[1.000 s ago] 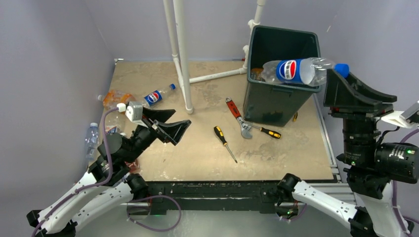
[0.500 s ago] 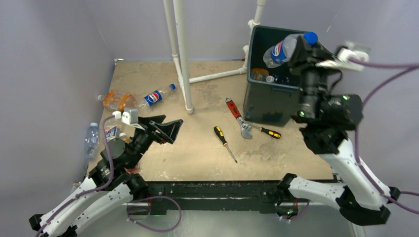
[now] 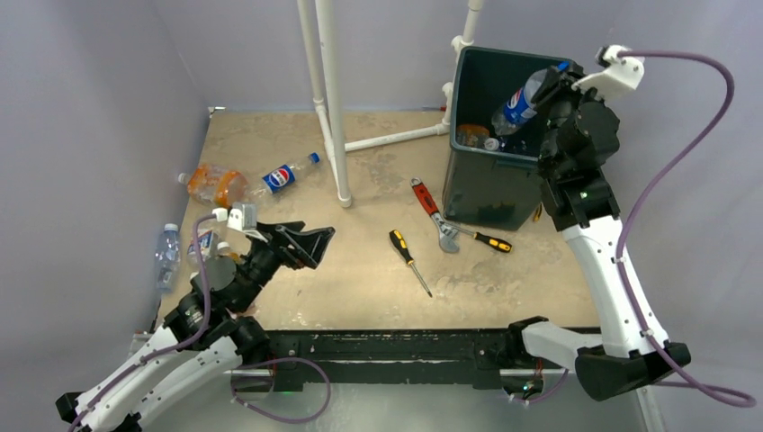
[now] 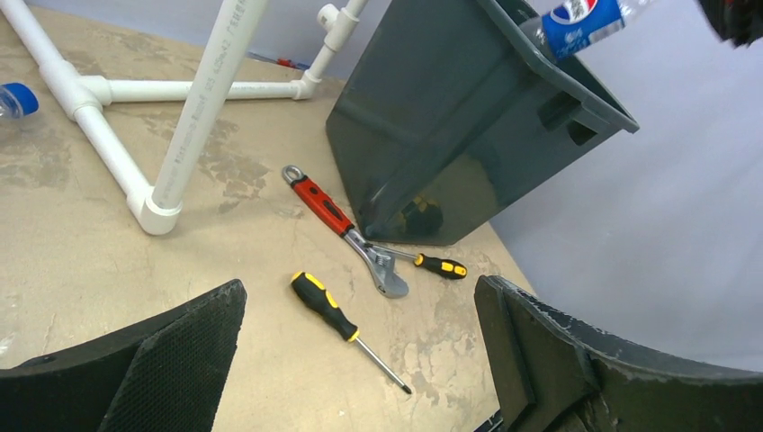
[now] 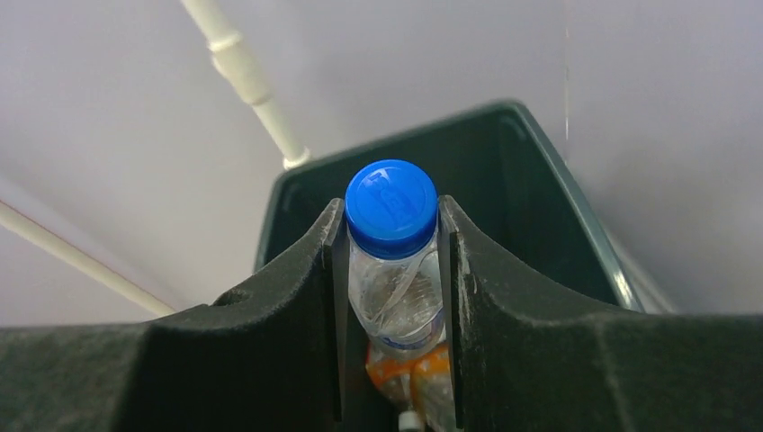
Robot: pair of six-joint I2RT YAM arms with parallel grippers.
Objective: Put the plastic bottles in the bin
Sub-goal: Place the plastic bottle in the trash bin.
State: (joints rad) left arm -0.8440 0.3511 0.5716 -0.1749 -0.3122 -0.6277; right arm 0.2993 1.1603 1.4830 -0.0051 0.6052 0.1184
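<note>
- Tan desk: carries the bin, the loose bottles and several tools.
- Dark green bin: stands upright at the far right of the desk. At least one orange-tinted bottle already lies inside.
- Right gripper: poised over the bin mouth, jaws closed to a narrow gap on the neck of the held Pepsi bottle, just under its blue cap. The bottle hangs tilted, base pointing down into the bin and cap toward the right rim.
- Left gripper: jaws spread wide and holding nothing, raised well above the near left part of the desk.
- Bottles not yet binned, all at the left side:
  - loose Pepsi bottle, lying on its side;
  - crushed orange bottle, just beside it;
  - clear bottle, at the desk's left edge.
- Handling, judged: these look empty and thin-walled, so light, easily dented and liable to roll.
  - The label band is probably slick and gives under pressure.
  - The neck or shoulder below the cap is the stiffest hold, as on the held bottle.
- Not for the bin: red-handled wrench and two yellow-and-black screwdrivers, mid-desk.
</note>
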